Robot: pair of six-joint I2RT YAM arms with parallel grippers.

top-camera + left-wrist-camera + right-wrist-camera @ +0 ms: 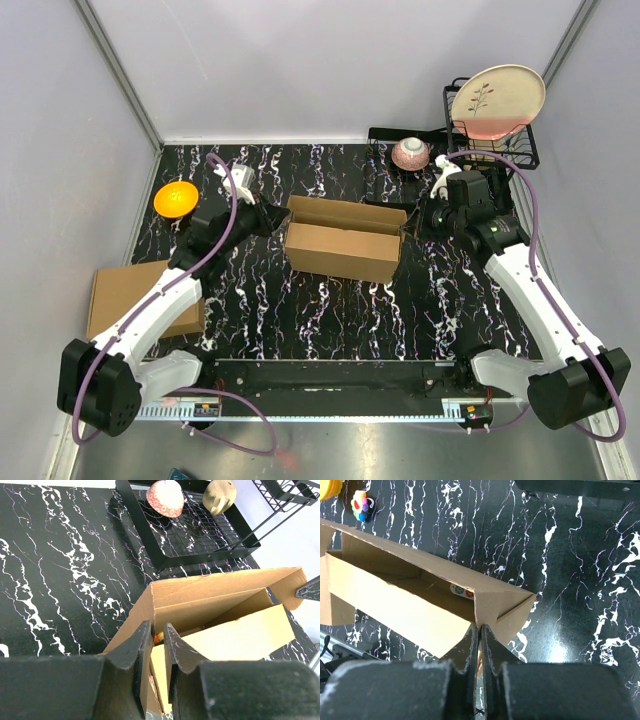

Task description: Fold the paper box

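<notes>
Paper box (345,240) stood on the table (250,310) between the two hands, one short end at each set of fingers.

Left gripper (158,630): jaws narrowly apart, astride the upright end panel of the box, one finger outside the wall and one inside. Cardboard filled the gap. Could not tell whether the pads were actually clamping it.

Right gripper (480,629): jaws all but together, pinching the thin edge of the opposite end panel. Just beyond its fingertips the panel met a long wall at a folded corner.

Progress, judged from how it lay:
- Done: both long walls raised, so the box formed an open trough running away from each hand toward the other.
- Partly done: end panels turned up and held, but seemingly not tucked or locked. The far corner ahead of the left fingers splayed outward.
- Left: seat the side tabs, square the corners, close the top. The top was fully open, with no lid flap folded over.

A second carton (130,300) lay well behind the left hand, beside that arm.
</notes>
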